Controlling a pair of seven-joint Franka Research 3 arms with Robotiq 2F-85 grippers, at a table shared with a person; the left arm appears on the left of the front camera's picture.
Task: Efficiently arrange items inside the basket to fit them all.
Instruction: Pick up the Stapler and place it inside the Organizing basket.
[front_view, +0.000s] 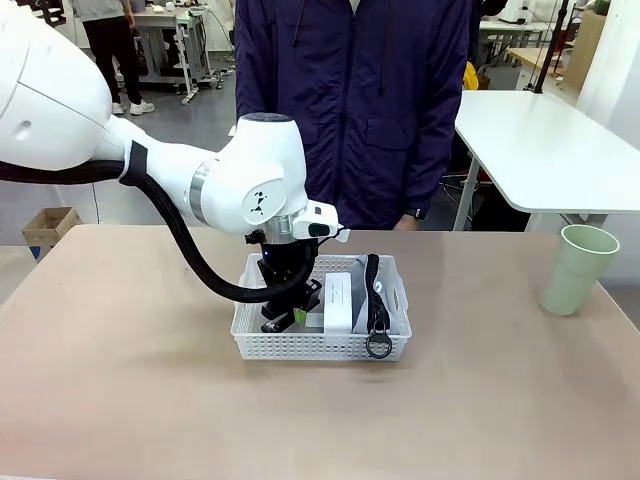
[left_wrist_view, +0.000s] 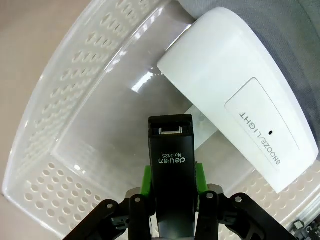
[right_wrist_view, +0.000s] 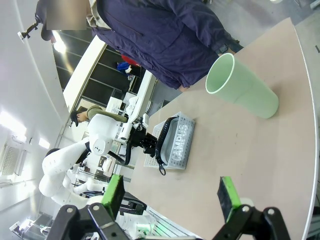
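My left gripper (front_view: 287, 308) reaches down into the left part of the white basket (front_view: 320, 346), shut on the black stapler (left_wrist_view: 170, 165), which its green pads (left_wrist_view: 146, 181) squeeze from both sides just above the basket floor (left_wrist_view: 100, 130). Beside the stapler lies the small white box (left_wrist_view: 235, 90) (front_view: 337, 300). The grey pouch (front_view: 388, 300) fills the basket's right side, its black strap and ring (front_view: 378, 345) hanging over the front rim. The pale green cup (front_view: 578, 268) stands on the table at the far right. Near it, my right gripper (right_wrist_view: 172, 197) hovers above the table, open and holding nothing.
A person in a dark blue jacket (front_view: 355, 100) stands at the table's far edge behind the basket. A white table (front_view: 540, 150) stands beyond at the right. In the right wrist view the cup (right_wrist_view: 242, 87) is close ahead, the basket (right_wrist_view: 187, 120) farther off.
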